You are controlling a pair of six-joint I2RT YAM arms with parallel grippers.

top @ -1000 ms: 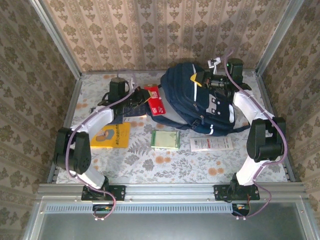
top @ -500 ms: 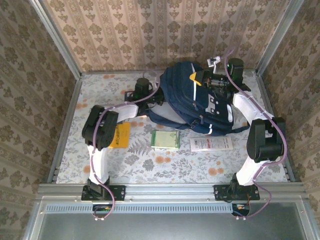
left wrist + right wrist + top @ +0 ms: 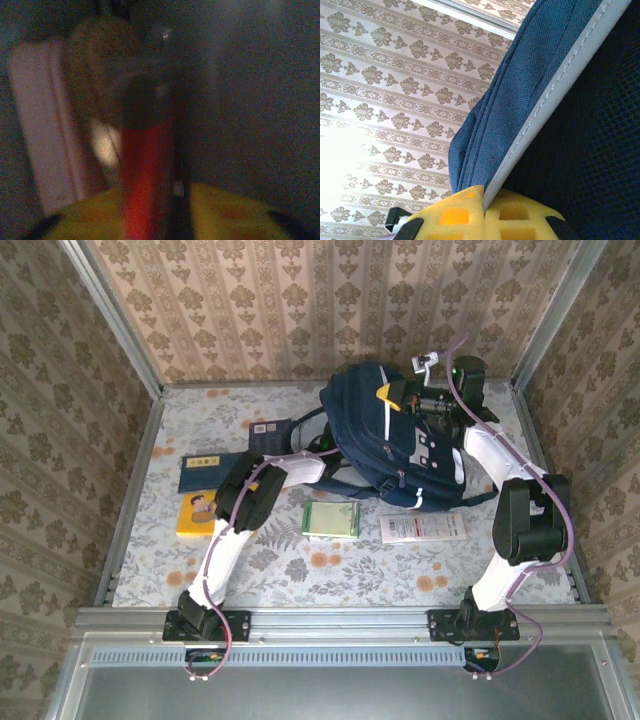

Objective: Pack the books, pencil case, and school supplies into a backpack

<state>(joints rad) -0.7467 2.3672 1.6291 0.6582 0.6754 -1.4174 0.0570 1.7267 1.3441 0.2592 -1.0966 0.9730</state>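
Far left of your bench (image 3: pixel 150 570): blue book (image 3: pixel 205 472), with the orange-yellow book (image 3: pixel 197 515) just beside it on the near side. The dark navy book (image 3: pixel 270 432) lies further back, near the backpack (image 3: pixel 400 455). All three are flat and well apart from either set of fingers.

Your left arm (image 3: pixel 245 502) reaches across into the backpack's left side. In the wrist view your left fingers (image 3: pixel 225 212) are somewhere dark and blurred. The red packet (image 3: pixel 145 185) stands on edge right between the yellow pads, a pale slab (image 3: pixel 40 125) to its left. You cannot tell how wide the fingers are, or whether they grip it.

The pale green pad (image 3: pixel 331 519) and white packet (image 3: pixel 422 528) lie flat just in front of the backpack.

Your right fingers (image 3: pixel 520 217) are clamped tight on the backpack's white-piped edge, at its far top.
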